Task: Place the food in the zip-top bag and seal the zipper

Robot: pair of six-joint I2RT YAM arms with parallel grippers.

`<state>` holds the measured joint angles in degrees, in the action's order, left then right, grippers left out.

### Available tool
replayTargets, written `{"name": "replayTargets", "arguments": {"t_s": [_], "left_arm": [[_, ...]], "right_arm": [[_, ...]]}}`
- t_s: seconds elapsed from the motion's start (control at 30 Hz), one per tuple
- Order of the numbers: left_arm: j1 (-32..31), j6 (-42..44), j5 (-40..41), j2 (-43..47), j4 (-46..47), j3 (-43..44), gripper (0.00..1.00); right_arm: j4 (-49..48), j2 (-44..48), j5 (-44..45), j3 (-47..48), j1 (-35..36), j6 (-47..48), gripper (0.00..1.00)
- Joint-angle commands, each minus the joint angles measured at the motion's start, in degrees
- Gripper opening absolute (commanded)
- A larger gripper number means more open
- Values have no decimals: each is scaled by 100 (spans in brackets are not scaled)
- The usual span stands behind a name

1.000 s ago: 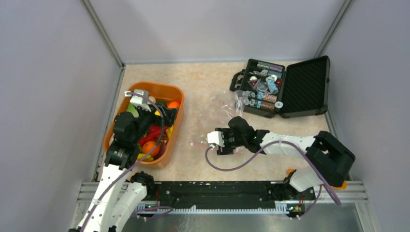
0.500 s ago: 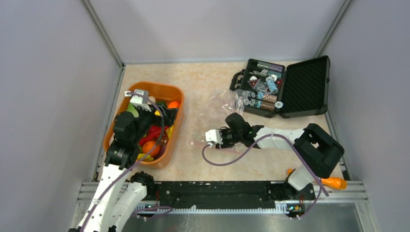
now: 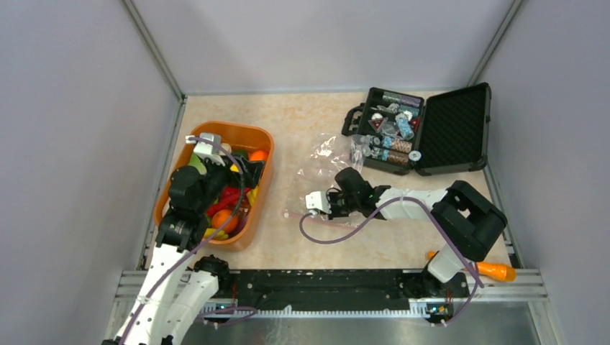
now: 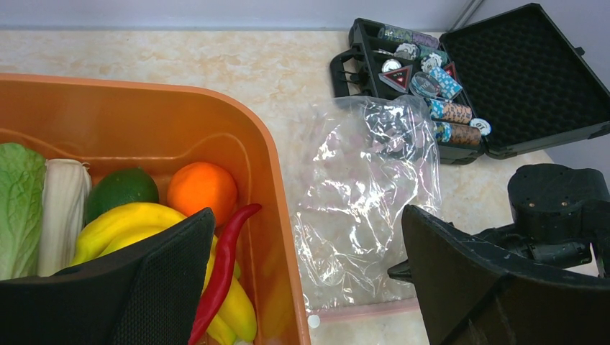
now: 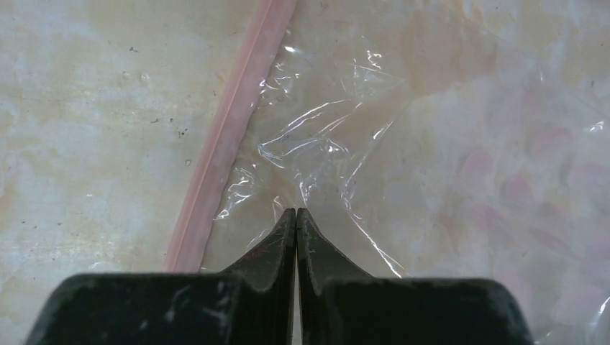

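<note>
The food lies in an orange tub: an orange, yellow bananas, a red chilli, a lime and pale pieces. My left gripper hovers open over the tub's right rim, holding nothing. The clear zip-top bag lies flat on the table between tub and case. Its pink zipper runs along the near edge. My right gripper is shut, tips pinching the bag's film just inside the zipper, with creases radiating from them.
An open black hard case with chips and packets stands at the back right, touching the bag's far end. Grey walls enclose the table on three sides. The right arm's cable loops above the table near the front.
The right gripper has closed from partly open to shut on the bag film, and its arm has shifted slightly towards the bag. The left arm has not moved.
</note>
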<state>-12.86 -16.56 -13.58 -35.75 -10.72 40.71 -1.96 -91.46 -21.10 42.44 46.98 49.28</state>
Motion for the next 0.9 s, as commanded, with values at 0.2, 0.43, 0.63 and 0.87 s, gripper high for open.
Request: {"name": "replayTargets", "arguments": {"t_s": [0.2,0.43,0.63,0.87], "left_arm": [[-14,30,110,20,155,16,99],[-14,-47,24,-78,262,2,99],[-17,-45,85,-14,246,-18,99],[-9,-59,76,-32,256,-8,99]], "right_arm": [[-981,681,-483,-248,33,-1066,24],[-499,578,-20,-23,552,-1307,32],[-894,316,99,-208,789,-1626,32],[-1155,-91,310,-183,897,-1852,31]]}}
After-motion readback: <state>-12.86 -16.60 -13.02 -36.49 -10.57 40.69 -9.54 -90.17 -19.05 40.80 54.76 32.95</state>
